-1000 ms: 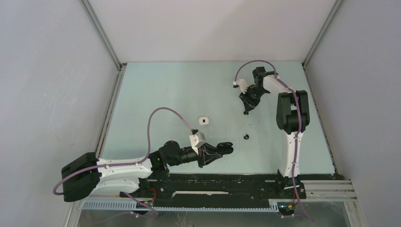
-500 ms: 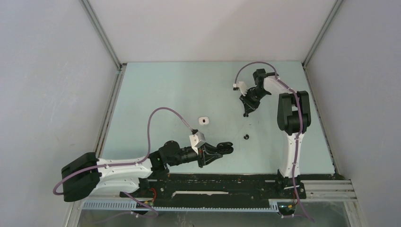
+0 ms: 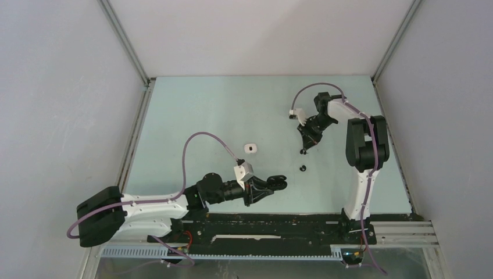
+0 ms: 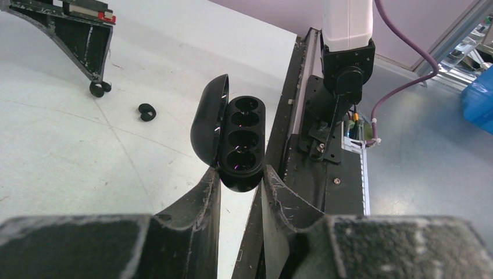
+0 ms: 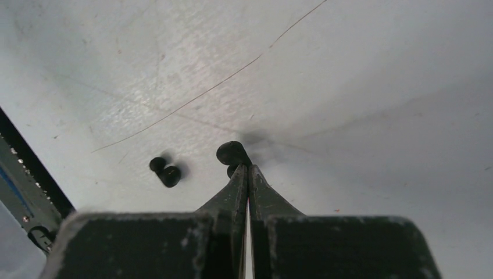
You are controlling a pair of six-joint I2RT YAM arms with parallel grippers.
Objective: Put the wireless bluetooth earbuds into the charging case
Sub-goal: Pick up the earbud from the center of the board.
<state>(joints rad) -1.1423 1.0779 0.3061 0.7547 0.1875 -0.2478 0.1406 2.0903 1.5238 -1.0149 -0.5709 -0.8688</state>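
Note:
My left gripper (image 3: 272,186) is shut on a black charging case (image 4: 244,136), gripping its lower end (image 4: 240,174). The case lid (image 4: 208,119) stands open and the sockets look empty. My right gripper (image 3: 303,149) is shut on a black earbud (image 5: 232,153), pinched at the fingertips (image 5: 248,169) just above the table. A second black earbud (image 3: 302,168) lies loose on the table in front of the right gripper. It also shows in the right wrist view (image 5: 165,172) and the left wrist view (image 4: 147,111).
A small white case (image 3: 250,147) lies on the table to the left of centre, beyond the left gripper. The black base rail (image 3: 273,224) runs along the near edge. Grey walls enclose the pale green table (image 3: 221,110).
My right gripper has moved toward the near side with the earbud, closer to the loose earbud. The left arm and the case have not moved.

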